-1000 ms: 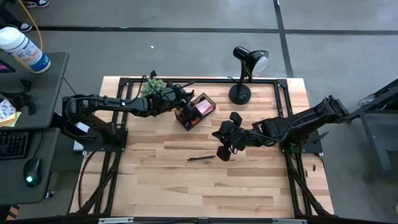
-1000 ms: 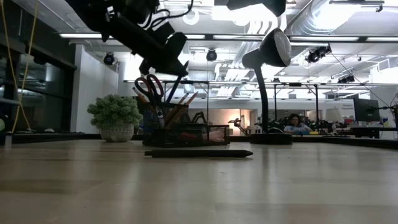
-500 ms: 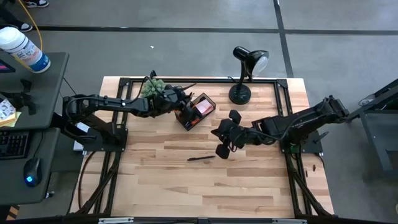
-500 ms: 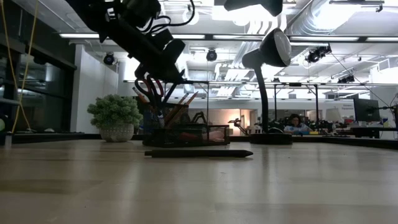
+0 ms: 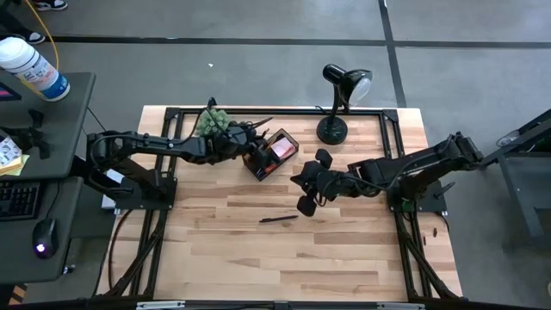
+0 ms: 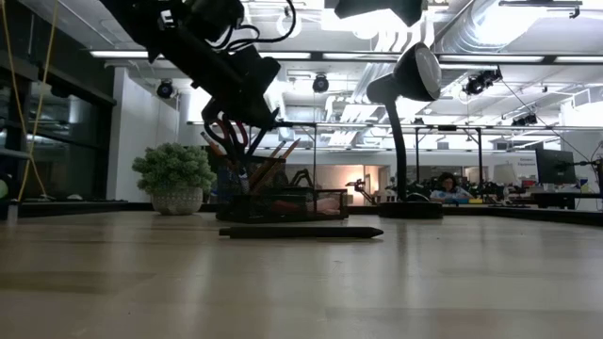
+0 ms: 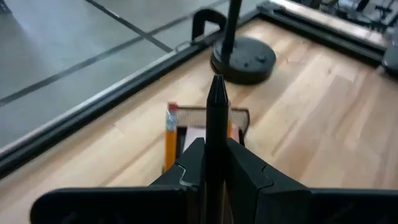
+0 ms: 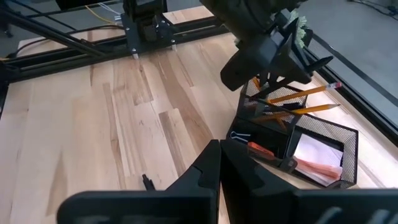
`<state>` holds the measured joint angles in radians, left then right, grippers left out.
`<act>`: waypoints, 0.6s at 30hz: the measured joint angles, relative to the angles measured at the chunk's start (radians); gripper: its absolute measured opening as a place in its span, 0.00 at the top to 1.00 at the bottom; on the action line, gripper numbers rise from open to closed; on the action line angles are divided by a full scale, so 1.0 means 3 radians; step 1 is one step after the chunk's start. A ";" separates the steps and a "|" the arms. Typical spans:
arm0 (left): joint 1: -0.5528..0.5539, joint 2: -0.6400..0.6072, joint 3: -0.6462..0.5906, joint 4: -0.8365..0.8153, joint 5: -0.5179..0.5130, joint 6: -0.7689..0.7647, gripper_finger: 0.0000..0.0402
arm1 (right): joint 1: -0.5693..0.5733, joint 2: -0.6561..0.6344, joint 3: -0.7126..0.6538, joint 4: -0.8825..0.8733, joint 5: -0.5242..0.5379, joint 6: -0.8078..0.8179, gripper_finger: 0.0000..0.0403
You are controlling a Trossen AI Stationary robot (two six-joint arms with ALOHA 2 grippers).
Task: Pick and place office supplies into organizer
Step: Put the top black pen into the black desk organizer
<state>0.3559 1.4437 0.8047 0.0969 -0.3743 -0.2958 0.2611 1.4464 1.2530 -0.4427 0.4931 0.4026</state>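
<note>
The black mesh organizer point(image 5: 272, 154) stands near the table's far edge and holds red-handled scissors point(image 6: 226, 134), orange pencils point(image 8: 303, 93) and a pink pad point(image 8: 311, 163). My left gripper point(image 5: 256, 147) hovers right over it, shut on a black pen point(image 7: 216, 121). A second black pen point(image 5: 277, 219) lies flat on the table's middle, also seen in the low view point(image 6: 301, 232). My right gripper point(image 5: 305, 204) hangs shut above the table to that pen's right, touching nothing. My left gripper pinches the black pen's shaft point(image 7: 216, 149) between its two fingers point(image 7: 245, 165). The pen lies along the fingers, with its tapered end point(image 7: 217, 90) sticking out past them over the organizer. It is lifted clear of the table.
A black desk lamp point(image 5: 338, 102) stands by the far edge to the organizer's right, and a small green plant point(image 5: 215, 122) to its left. Bare wood stretches across the table's near half point(image 5: 284, 258). People sit in the room beyond point(image 6: 447, 187).
My left gripper has come down with the pen toward the organizer, over the scissors' handles. My right gripper has drifted slightly toward the table's left and far edge. The pen on the table has stayed put.
</note>
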 joint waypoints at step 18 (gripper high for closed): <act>-0.0032 0.0000 0.0000 -0.0158 0.0048 -0.0216 0.92 | 0.0000 0.0000 0.0000 0.0000 0.0066 0.0085 1.00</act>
<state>0.3462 1.4437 0.8047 0.0494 -0.3600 -0.3605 0.2611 1.4464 1.2530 -0.4427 0.5128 0.4281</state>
